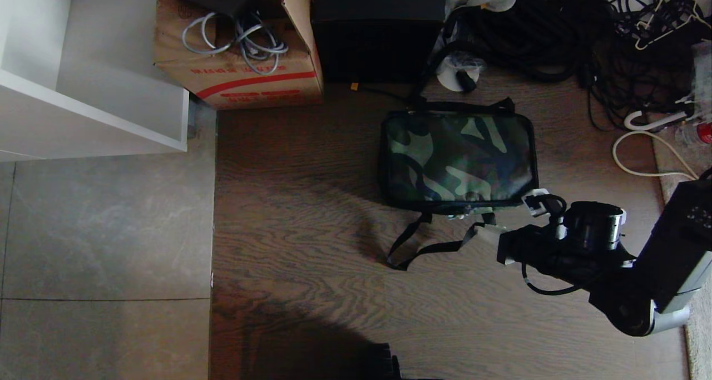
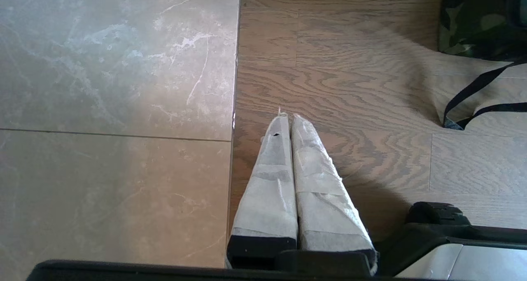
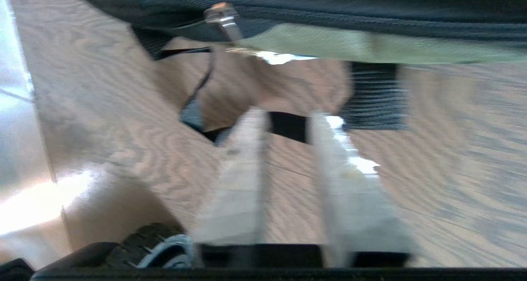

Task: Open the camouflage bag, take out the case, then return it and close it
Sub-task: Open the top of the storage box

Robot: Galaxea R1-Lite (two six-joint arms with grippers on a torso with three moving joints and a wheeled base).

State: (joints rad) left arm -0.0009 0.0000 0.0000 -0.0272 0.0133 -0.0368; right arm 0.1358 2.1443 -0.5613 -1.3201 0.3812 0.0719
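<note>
One right pincer [image 3: 284, 120], blurred, stands slightly parted and empty beside the zipped camouflage bag [image 1: 457, 160].

There is one camouflage bag [image 1: 457, 162], one brown cardboard box [image 1: 239, 71], one tall black box [image 1: 377, 29], one white shelf unit [image 1: 94, 79], and two claws, the left claw [image 2: 287, 117] and the right claw [image 3: 288, 120].

The right arm reaches in low from the right side, its wrist bent toward the left, and the right gripper [image 3: 284, 120] hangs with its two taped fingers [image 3: 241, 166] parted, nothing between them. The left gripper [image 2: 287, 118] points downward, fingers pressed together.
</note>
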